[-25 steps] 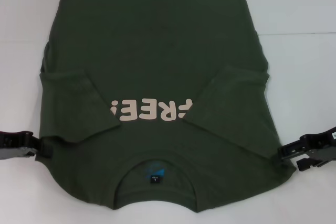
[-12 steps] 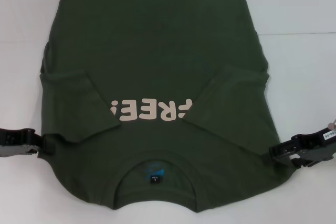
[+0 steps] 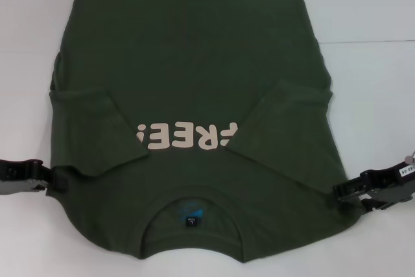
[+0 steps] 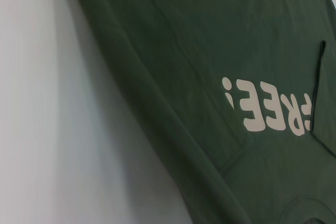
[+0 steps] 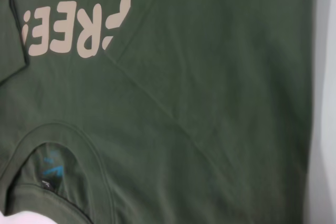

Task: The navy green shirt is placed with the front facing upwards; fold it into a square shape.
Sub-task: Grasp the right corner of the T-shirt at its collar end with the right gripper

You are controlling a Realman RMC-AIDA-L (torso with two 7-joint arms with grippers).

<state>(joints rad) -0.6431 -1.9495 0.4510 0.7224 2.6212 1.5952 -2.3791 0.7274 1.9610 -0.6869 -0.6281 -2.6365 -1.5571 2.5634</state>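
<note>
Navy green shirt (image 5: 199,103), pale lettering (image 5: 79,27), ribbed collar (image 5: 79,145).

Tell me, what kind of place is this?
Probably a robot test bench, not a home. A green shirt lies alone on a plain white table, and a left gripper and right gripper sit at its two sides.

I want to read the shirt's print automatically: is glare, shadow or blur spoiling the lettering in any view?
Head view: even light, the pale "FREE!" lettering on the dark olive-green cotton T-shirt is sharp but partly covered by folded sleeves. Left wrist view: lettering slightly soft, no glare. Right wrist view: lettering crisp, cut off by a sleeve.
</note>
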